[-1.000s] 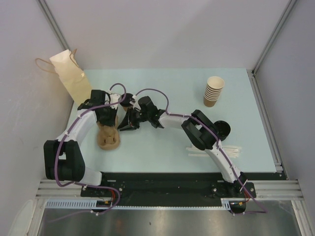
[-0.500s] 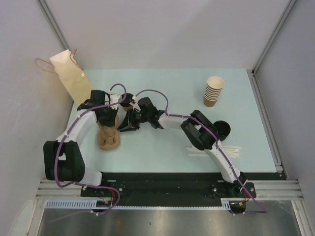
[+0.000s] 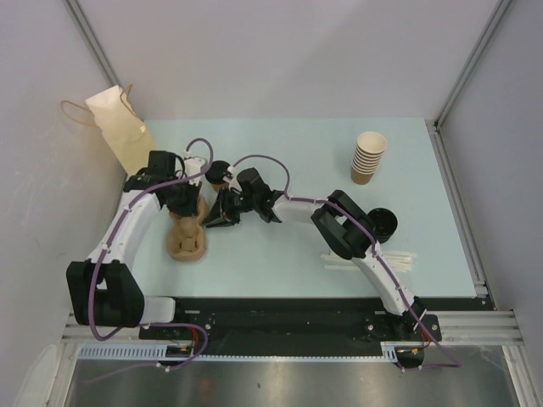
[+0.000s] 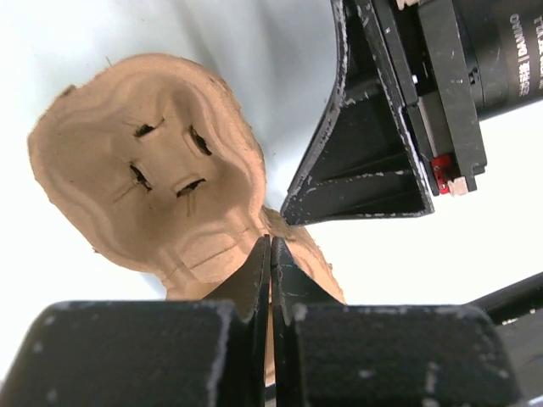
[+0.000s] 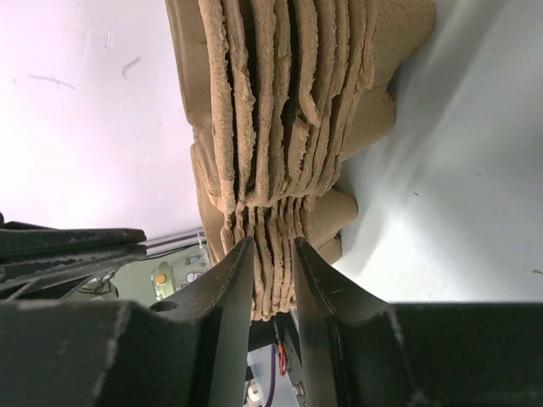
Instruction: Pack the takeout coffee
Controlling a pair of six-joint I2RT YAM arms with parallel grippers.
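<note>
Only lettering I can spot is some tiny white print on the black motor housing [image 4: 509,42] in my left wrist view, and it's way too blurry to read.

The left gripper [image 4: 270,248] has closed fully, and its fingers now touch each other above the trays [image 3: 188,240]. The left arm [image 3: 127,225] has swung to the left, with its elbow lower toward the near edge, so more of the trays shows.
</note>
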